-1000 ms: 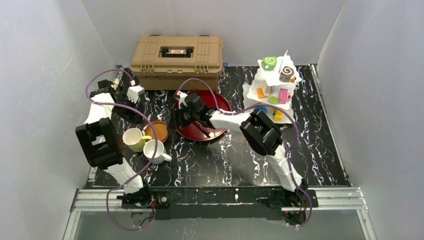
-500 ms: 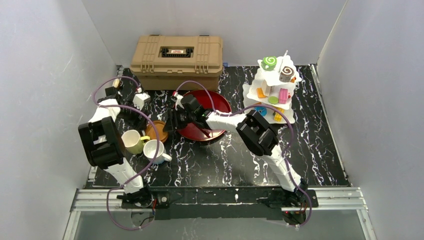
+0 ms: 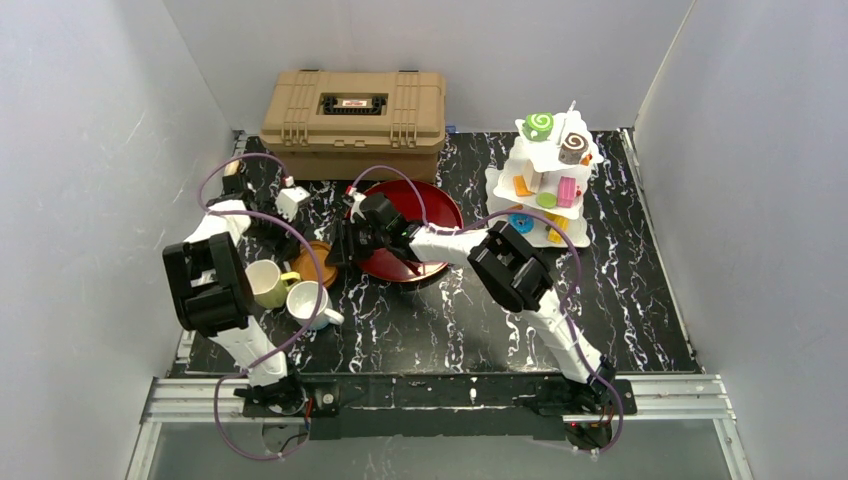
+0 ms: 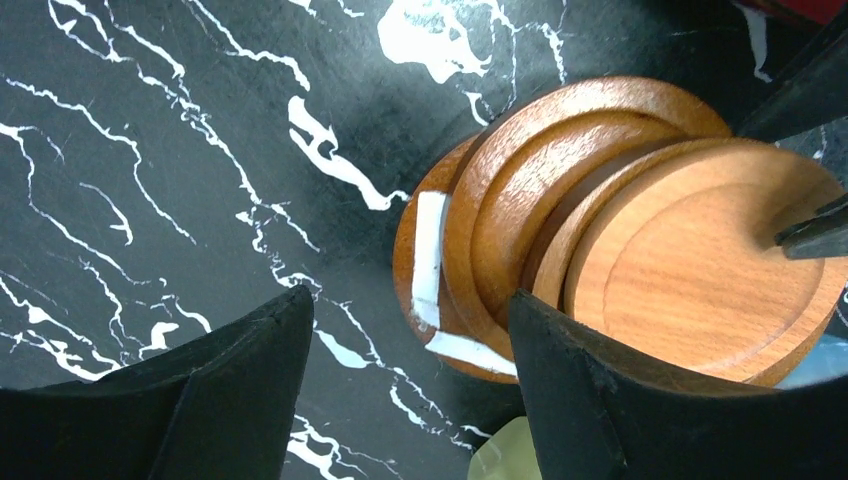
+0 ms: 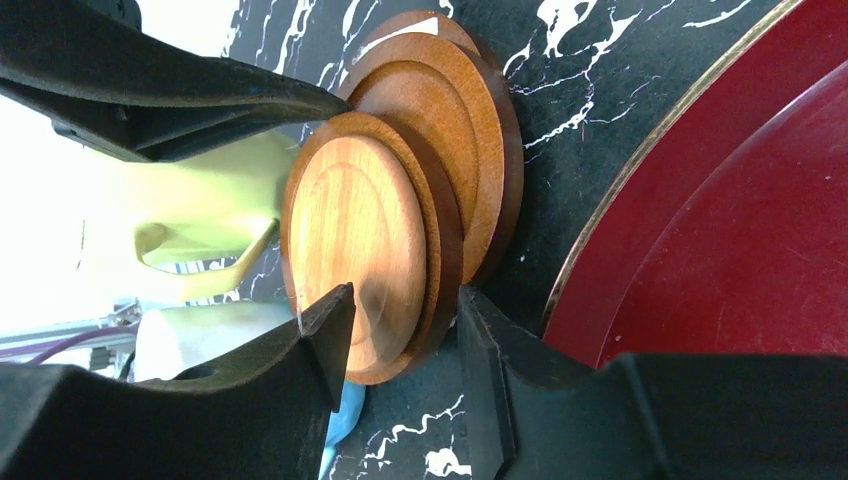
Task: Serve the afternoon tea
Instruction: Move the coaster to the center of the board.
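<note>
A stack of brown round coasters [image 3: 318,258] lies left of the red plate [image 3: 425,205]. My right gripper [image 3: 336,252] reaches over the plate's left edge. In the right wrist view its jaws [image 5: 400,335] are part open at the rim of the top coaster [image 5: 355,240], which sits shifted off the stack. My left gripper [image 3: 288,236] hovers open and empty at the stack's other side [image 4: 410,330]; its right finger overlaps the coasters [image 4: 690,270]. The pale yellow mug [image 3: 265,281] and white mug [image 3: 308,302] stand just in front. Toy pastries [image 3: 540,125] sit on the tiered stand.
The tan toolbox [image 3: 352,120] stands at the back, behind the red plate. The white tiered stand [image 3: 590,157] is at the back right. White walls close in on the left, the right and the back. The two grippers are close together over the coasters.
My right gripper has moved slightly left by the coaster stack. My left gripper has shifted right and nearer, over the stack's left side.
</note>
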{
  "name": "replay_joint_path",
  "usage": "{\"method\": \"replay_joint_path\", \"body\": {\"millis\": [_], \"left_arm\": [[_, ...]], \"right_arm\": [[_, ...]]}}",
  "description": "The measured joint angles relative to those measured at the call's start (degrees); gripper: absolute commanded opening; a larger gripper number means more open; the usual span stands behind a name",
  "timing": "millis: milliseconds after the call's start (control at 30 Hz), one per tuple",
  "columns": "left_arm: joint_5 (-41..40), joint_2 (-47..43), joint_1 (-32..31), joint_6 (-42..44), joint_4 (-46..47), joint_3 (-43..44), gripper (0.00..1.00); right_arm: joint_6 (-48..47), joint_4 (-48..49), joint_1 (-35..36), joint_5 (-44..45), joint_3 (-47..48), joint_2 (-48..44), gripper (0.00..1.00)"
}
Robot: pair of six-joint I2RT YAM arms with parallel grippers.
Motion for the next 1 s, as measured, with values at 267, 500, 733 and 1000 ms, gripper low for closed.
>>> {"method": "replay_joint_path", "body": {"millis": [267,500,733,1000], "left_arm": [[0.3,0.0,-3.6,-2.3,0.5,0.0,0.7],[0.7,0.0,-4.6,-3.9,0.3,0.2,0.7],[0.7,0.0,-4.2,-5.5,-1.6,3.7,0.71],[2.3,-0.5,-2.9,-6.7,-4.2,10.0,0.71]], "right_arm": [[2.0,2.1,0.0,0.3,0.1,0.2,0.34],[2.9,4.1,-0.1,0.1,-0.1,0.2,0.21],[2.9,6.6,-1.2,0.0,-7.0,-2.9,0.11],[1.9,6.5,-3.2,0.2,-11.6,-8.4,0.49]]}}
